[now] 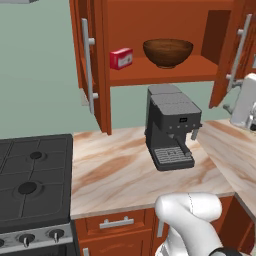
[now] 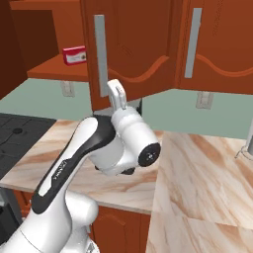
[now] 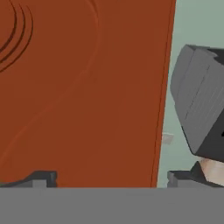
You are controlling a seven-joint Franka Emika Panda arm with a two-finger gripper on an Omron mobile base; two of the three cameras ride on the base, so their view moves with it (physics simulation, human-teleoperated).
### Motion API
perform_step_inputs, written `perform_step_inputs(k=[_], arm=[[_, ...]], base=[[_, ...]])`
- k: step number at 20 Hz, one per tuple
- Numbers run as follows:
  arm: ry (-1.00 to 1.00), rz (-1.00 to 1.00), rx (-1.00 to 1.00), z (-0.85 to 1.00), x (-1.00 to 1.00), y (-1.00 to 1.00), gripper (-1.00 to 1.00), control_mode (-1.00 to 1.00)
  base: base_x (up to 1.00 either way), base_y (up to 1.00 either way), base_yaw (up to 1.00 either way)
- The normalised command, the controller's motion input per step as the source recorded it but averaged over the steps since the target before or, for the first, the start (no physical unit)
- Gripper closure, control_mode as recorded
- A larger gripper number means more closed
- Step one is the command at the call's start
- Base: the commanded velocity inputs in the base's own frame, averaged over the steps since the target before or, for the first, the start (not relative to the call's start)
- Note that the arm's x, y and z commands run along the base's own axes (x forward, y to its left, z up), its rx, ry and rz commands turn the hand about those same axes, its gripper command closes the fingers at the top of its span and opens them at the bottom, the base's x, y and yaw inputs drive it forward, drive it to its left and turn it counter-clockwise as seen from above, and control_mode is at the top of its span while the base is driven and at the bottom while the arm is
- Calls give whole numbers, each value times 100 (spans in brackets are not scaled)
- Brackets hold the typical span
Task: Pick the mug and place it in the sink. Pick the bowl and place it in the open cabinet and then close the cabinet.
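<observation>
Two doors of the cabinet [image 1: 95, 65] stand open in the left base view, the bowl [image 1: 168, 52] on its shelf. Right base view: gripper [image 2: 116, 94] just beside the near door. Hand view: fingers [image 3: 41, 178] apart, door panel between them; push steadily at the free edge.

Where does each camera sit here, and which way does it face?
Left base view: behind the arm's left, facing the open cabinet with bowl, and the coffee machine; white arm at lower right.
Right base view: behind its right, facing the cabinet doors; arm at lower left.
Hand view: on the hand, close to a cabinet door; claw tips at the bottom.
Both base views share the red box.
</observation>
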Motion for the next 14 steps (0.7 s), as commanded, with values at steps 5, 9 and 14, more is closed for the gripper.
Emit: perform_step_inputs(k=[5,9,14], arm=[[-2,-5,-26,31,14,77,-100,-100],[0,-14,-22,14,32,65,-100,-100],[1,-19,-16,12,44,53,-100,-100]], base=[[0,0,0],[0,0,0],[0,0,0]])
